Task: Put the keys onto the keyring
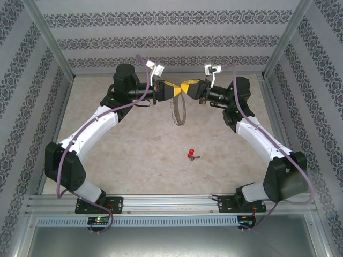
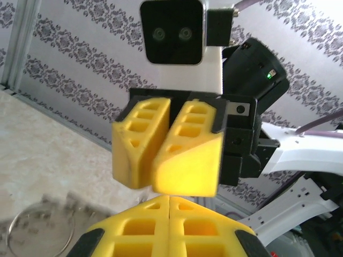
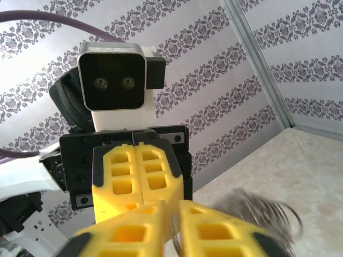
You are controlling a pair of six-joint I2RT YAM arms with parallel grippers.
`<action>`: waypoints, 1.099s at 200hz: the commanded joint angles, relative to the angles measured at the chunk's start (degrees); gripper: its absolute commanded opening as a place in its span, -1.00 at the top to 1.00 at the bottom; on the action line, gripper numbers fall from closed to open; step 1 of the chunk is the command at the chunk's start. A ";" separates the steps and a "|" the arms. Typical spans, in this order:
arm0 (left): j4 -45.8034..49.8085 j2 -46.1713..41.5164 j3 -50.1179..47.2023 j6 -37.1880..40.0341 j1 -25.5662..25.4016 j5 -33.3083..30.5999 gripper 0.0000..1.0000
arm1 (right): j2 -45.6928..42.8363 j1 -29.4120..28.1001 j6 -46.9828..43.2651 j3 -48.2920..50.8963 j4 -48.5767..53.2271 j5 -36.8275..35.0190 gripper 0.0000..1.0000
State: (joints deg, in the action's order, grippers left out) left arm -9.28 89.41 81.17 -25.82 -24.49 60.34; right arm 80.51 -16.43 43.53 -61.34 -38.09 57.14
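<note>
one fringed silvery keyring (image 1: 173, 111) hangs where left jaws, clenched, meet right jaws, slightly parted; holder unclear.

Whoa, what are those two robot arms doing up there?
The two arms hold their yellow grippers nose to nose above the table. The left gripper is shut, and the big wire ring seems to hang from it. The right gripper, close beside it, has its fingers a little apart. The tiny red key lies alone on the table, nearer the arms' bases, so it is not on the ring yet.
</note>
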 commanded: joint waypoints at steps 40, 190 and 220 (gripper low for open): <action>25.82 -1.01 8.67 19.90 -0.72 -2.54 1.00 | -3.43 2.27 1.03 2.35 -1.99 -0.70 0.22; 19.27 3.39 -0.17 16.74 -0.68 -22.26 0.07 | 26.95 13.61 3.35 2.42 14.51 -17.39 0.03; 25.27 12.59 7.41 18.79 -0.77 -18.20 0.10 | 31.26 14.03 2.83 1.89 14.54 -17.81 0.05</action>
State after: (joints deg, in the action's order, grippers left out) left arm 9.78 95.68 82.85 -9.28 -24.71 40.16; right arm 109.82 -3.09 47.94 -57.84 -25.17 40.36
